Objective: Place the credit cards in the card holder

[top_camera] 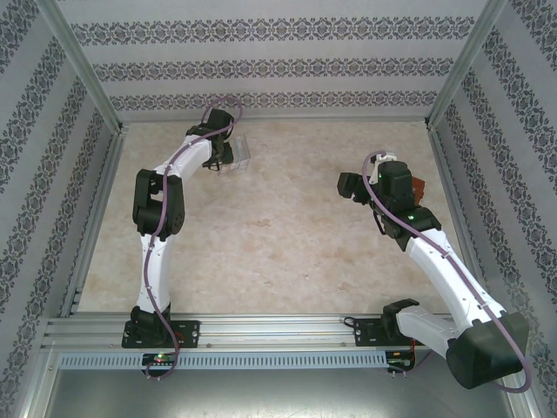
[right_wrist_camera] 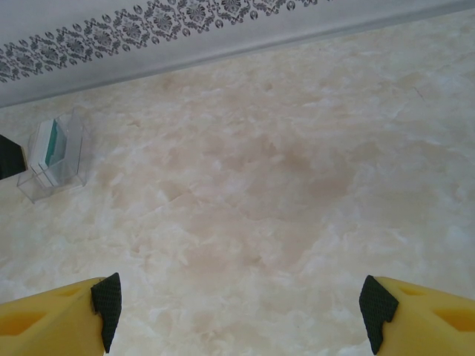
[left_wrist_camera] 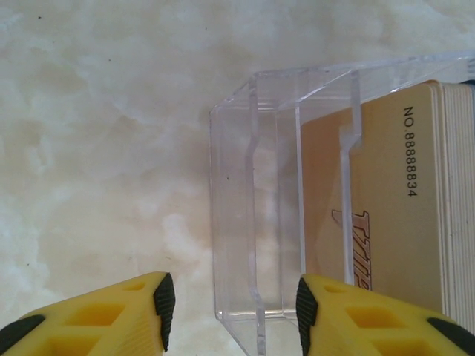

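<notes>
- Walls (top_camera: 261, 70) in grey patterned paper close round three sides.
- Bench (top_camera: 287, 244), pale and marbled, looks smooth and slick, so light things may skate on it.
- Clear box (left_wrist_camera: 252, 222), rigid and light I'd guess, has its empty end lying between the left fingers (left_wrist_camera: 111, 319), which are parted and clamp nothing.
- Card holder (top_camera: 420, 186), reddish-brown and likely supple, sits behind the right fingers (right_wrist_camera: 52, 319), by the wrist; those are spread wide over bare bench.
- Credit cards (left_wrist_camera: 393, 208), a tan stack on edge inside the box, stand just beyond the left fingers' right-hand tip. They look thin, stiff and slippery, best pinched across the faces at an exposed edge.
</notes>
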`<state>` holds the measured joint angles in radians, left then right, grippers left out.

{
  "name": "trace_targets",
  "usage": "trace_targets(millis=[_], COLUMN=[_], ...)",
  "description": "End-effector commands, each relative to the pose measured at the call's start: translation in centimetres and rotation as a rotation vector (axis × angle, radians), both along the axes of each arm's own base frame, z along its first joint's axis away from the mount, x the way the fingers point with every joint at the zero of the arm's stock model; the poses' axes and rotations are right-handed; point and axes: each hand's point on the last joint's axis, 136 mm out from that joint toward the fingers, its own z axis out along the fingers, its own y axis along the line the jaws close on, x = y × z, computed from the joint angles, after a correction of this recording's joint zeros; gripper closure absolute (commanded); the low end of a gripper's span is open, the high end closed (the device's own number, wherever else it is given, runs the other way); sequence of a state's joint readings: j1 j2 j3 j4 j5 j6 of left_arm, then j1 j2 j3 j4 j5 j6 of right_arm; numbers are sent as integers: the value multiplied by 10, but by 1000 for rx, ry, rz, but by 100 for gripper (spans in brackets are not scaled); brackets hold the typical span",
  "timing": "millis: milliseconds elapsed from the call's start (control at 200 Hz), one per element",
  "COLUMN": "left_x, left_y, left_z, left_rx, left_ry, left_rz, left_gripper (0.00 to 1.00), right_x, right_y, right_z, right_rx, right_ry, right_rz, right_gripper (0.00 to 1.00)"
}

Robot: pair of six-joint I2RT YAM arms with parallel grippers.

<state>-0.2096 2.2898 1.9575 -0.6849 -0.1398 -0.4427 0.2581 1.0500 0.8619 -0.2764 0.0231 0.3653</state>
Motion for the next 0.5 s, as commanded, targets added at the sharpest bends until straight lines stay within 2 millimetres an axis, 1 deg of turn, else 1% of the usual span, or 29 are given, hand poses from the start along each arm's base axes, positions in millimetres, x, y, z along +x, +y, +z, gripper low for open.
trace_targets(millis=[0,65,150,275,325,405,500], left_x=[-3,-5,-5,-7,-8,-8,-11], left_y=[0,1,1,-1,-3,-4,-6], left_z=[-7,-12,-17,-23,-26,-30,-36], left_rx=[7,12,15,8,10,17,6], left_ry=[23,36,40,56,61,69,86], left_rz=[27,35,37,41,38,39,46], left_gripper=[53,54,61,63,68,70,71], right_x=[-3,-3,-4,-4,-4,-4,-4], right_y=[3,2,5,2,2,6,3], right_z=[8,7,9,8,7,8,6], right_rx=[-7,-7,2,-6,-2,3,-4], right_ry=[-13,-12,-13,-13,-9,-7,-8], right_rz=[21,16,28,16,16,33,18], right_gripper=[14,14,14,14,14,14,14])
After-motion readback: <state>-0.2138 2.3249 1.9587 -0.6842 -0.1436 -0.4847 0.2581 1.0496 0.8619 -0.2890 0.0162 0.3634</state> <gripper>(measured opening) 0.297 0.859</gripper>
